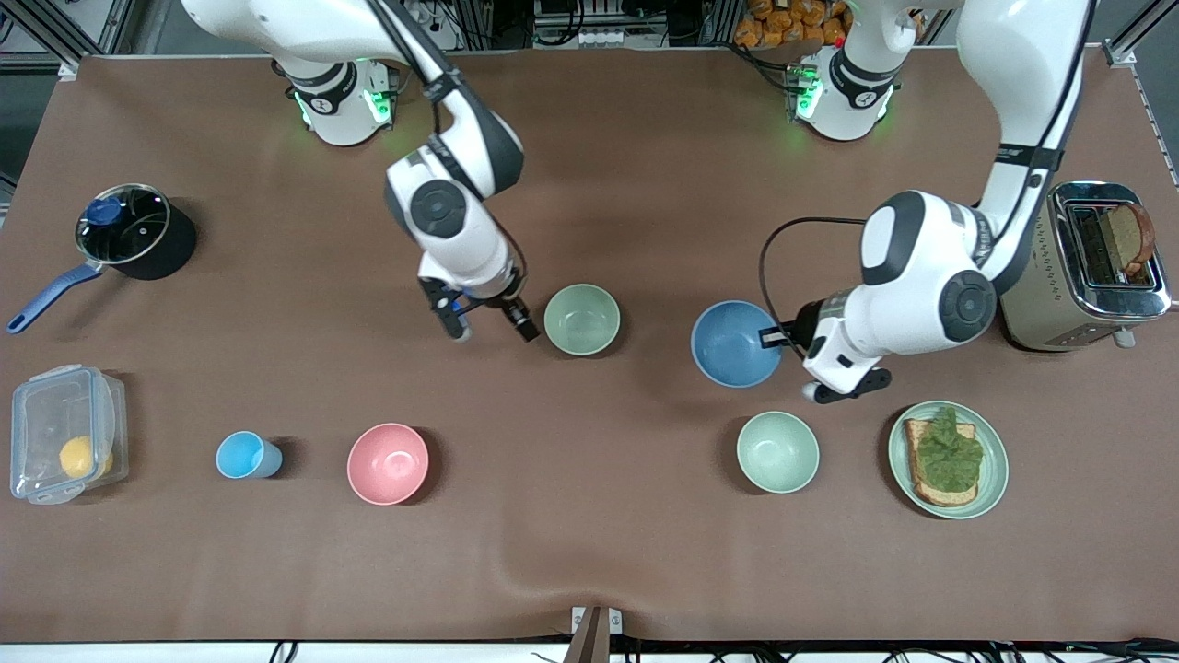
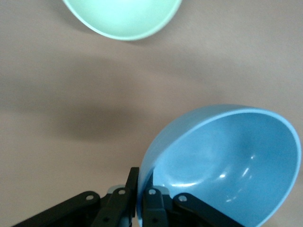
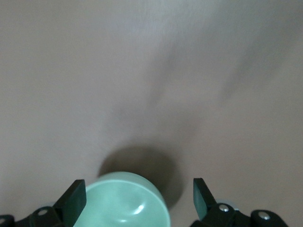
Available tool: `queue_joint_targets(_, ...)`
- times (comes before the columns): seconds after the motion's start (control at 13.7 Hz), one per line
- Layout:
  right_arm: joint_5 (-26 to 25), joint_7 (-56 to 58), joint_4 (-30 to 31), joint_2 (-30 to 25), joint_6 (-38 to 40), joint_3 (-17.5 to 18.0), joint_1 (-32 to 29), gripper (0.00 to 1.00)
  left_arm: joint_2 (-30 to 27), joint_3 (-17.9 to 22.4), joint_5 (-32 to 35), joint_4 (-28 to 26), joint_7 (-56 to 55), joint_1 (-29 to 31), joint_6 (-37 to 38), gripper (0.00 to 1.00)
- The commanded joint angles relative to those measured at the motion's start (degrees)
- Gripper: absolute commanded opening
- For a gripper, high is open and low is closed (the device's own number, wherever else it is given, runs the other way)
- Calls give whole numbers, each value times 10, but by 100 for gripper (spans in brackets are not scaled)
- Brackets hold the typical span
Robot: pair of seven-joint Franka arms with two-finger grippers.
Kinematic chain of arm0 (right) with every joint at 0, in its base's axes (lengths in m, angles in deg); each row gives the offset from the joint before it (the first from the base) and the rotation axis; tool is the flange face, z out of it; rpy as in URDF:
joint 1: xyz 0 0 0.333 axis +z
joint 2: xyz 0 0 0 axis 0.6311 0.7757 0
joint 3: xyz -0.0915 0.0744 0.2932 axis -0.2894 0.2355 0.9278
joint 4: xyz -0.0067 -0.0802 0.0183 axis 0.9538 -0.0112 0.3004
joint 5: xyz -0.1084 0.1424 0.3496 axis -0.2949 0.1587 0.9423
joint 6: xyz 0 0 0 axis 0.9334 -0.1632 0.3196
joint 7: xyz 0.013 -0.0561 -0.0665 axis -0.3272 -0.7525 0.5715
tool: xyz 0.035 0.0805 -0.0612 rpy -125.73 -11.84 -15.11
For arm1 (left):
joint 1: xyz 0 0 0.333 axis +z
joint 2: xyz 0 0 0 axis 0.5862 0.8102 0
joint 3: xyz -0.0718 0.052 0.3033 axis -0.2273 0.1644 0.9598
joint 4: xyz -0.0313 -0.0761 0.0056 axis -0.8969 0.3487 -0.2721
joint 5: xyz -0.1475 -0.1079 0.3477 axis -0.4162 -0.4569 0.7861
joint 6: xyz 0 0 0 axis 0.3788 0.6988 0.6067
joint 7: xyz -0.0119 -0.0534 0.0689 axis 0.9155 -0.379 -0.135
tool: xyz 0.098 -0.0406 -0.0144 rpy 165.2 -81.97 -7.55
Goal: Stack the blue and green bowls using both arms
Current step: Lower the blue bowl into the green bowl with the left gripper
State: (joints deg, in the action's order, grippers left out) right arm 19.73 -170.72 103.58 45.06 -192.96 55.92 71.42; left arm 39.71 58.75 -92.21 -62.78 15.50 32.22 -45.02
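The brown cloth-covered table [image 1: 589,562] is carrying everything; the two white Franka arms are reaching out over it from their bases. The left arm is bending down near the boxy stainless-steel toaster [image 1: 1087,267], which is standing at the left arm's end of the table with a brown slice of bread in one slot; the left gripper [image 1: 772,339] is clenching its jaws on the rim of the round matte medium-blue bowl [image 1: 735,343], and in the left wrist view that blue bowl [image 2: 227,165] is tilting, pinched at its edge with table showing beneath it. The right gripper [image 1: 488,324] is hanging just beside the round matte sage-green bowl [image 1: 581,319], on the side toward the right arm's end, its jaws spread wide and grasping nothing; the green bowl is sitting upright on the table, apart from the blue bowl.

Nearer the front camera, a clear plastic lidded box [image 1: 64,433] is holding a yellow fruit; a flat pale-green plate [image 1: 993,474] is bearing toast topped with a leaf; a black saucepan [image 1: 134,232] with a glass lid and blue handle is lying toward the right arm's end; a pink bowl [image 1: 388,463] and a paler mint-green bowl [image 1: 777,451] are sitting upright; a small light-blue cup [image 1: 245,455] is standing beside the pink bowl.
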Motion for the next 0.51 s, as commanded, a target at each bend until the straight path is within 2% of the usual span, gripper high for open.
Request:
queue_joint_targets(0.0, 93, 43, -2, 17, -9, 8, -28, 100, 4, -1, -40, -4, -4, -37, -18, 0)
queue_joint_targets(0.15, 165, 78, 2, 39, -42, 8, -28, 100, 21, -1, -44, -4, -26, -73, -39, 0)
queue_joint_targets(0.44, 175, 91, 13, 73, -94, 7, -19, 100, 44, -1, -44, -3, -35, -110, -69, 0)
